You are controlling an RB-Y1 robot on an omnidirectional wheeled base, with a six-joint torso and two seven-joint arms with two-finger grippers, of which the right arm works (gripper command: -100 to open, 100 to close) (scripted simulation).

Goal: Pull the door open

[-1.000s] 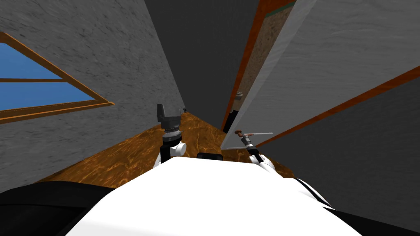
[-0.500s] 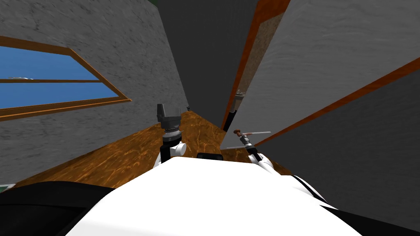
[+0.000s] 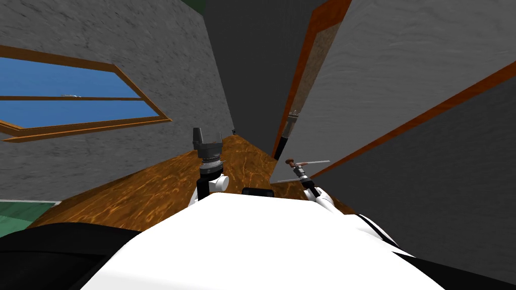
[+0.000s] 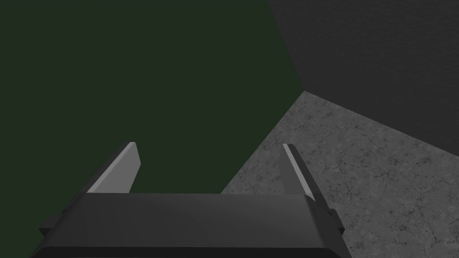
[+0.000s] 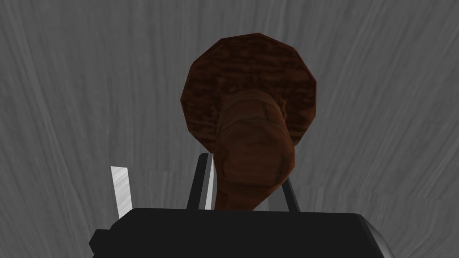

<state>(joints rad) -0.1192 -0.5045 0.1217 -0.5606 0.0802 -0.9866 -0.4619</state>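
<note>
The grey door [image 3: 383,75] stands swung out of its orange-brown frame [image 3: 302,75], its free edge just ahead on my right. A brown door handle [image 5: 251,156] juts from a round brown plate [image 5: 251,85] on the door's grey face. My right gripper [image 5: 245,190] is shut on this handle, one finger pressing each side. In the head view the right gripper [image 3: 298,167] sits at the door's edge, by the handle [image 3: 291,162]. My left gripper [image 3: 207,137] is raised in front of my chest, away from the door, and the left gripper [image 4: 210,161] is open and holds nothing.
A grey wall with a wood-framed window [image 3: 75,100] runs close on my left. A narrow strip of wooden floor [image 3: 151,186] lies between that wall and the door. A green patch of floor [image 3: 20,216] shows at the lower left.
The whole head view has shifted, so I have moved: the window slid to the right and green floor came into view. My right gripper stays on the handle and the door's face looms nearer.
</note>
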